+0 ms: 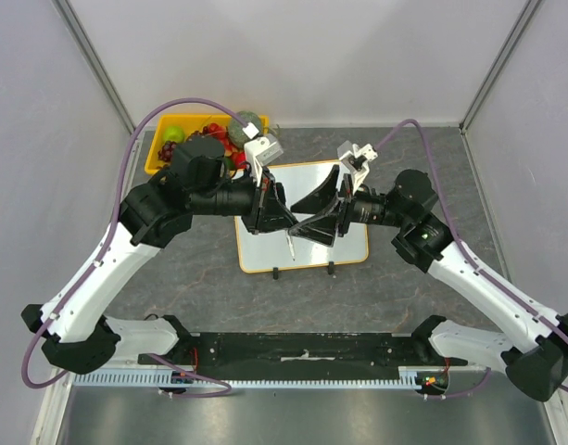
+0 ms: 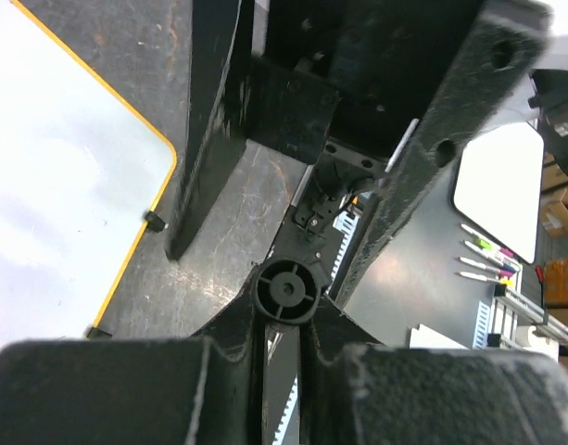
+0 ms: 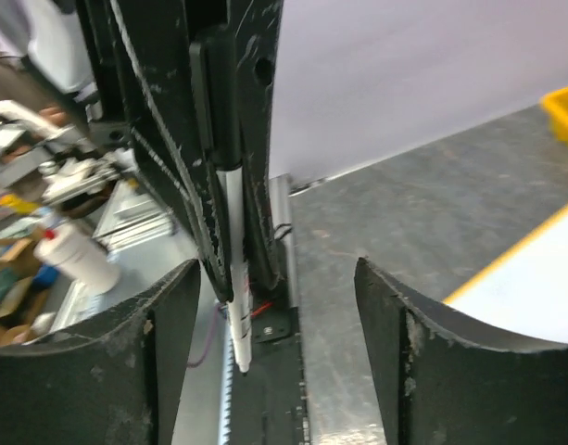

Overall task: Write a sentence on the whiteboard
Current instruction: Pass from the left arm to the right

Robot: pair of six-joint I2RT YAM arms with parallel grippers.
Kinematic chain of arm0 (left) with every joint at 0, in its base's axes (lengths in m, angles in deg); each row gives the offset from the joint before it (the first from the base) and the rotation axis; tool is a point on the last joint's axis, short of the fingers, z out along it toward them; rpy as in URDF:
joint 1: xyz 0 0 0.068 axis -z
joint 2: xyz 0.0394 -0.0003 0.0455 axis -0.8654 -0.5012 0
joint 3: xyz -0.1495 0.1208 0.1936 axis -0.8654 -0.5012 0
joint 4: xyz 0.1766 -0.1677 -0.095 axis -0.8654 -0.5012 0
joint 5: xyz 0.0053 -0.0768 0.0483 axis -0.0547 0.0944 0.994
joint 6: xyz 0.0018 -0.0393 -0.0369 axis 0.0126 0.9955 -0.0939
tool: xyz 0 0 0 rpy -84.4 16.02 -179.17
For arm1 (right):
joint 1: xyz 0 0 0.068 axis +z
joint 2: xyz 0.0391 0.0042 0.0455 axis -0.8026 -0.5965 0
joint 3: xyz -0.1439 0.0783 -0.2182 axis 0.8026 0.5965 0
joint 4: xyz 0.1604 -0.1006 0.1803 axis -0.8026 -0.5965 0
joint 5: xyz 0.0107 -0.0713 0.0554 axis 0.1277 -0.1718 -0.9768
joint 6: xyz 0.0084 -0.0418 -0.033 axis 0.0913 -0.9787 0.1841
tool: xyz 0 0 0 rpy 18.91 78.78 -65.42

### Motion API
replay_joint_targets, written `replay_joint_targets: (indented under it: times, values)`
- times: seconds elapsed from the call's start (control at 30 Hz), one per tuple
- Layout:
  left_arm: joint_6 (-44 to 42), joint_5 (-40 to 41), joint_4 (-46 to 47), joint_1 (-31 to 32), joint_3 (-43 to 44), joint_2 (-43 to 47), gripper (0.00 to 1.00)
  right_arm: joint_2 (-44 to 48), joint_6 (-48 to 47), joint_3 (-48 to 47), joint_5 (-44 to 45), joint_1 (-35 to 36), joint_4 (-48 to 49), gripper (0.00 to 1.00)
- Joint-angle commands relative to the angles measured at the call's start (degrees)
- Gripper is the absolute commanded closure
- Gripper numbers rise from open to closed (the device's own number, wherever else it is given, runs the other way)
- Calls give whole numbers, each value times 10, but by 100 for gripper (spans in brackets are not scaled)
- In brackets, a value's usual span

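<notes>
Whiteboard [image 1: 261,252] lies flat in the middle of the grey table [image 1: 172,287], with its two black clips [image 1: 276,273] on the near edge. Both arms reach in over it, one from each side, and they cover much of its surface, so I cannot make out any writing. The left gripper [image 1: 285,221] is clamped on a white marker [image 1: 289,243], which points down at the near left part of the board; whether the tip touches I cannot tell. The right gripper [image 1: 319,215] faces it from just beside, jaws spread wide, holding nothing. A yellow fruit tray [image 1: 154,159] sits at the far left.
</notes>
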Motion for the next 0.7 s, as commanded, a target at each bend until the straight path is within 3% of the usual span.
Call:
replay_joint_targets:
  times: [0.0, 0.4, 0.53, 0.57, 0.67]
  values:
    - [-35, -48, -11, 2, 29, -3, 98, -12, 101, 33, -150, 0, 156, 28]
    - [-35, -61, 7, 2, 32, -30, 98, -33, 102, 66, -170, 22, 164, 54]
    - [-39, -61, 11, 3, 30, -32, 98, -47, 166, 82, -180, 31, 256, 95]
    - [-39, -61, 14, 2, 28, -30, 98, -48, 172, 84, -179, 31, 264, 100]
    - [-41, -53, 13, 2, 26, -26, 98, -41, 155, 86, -155, 31, 236, 100]
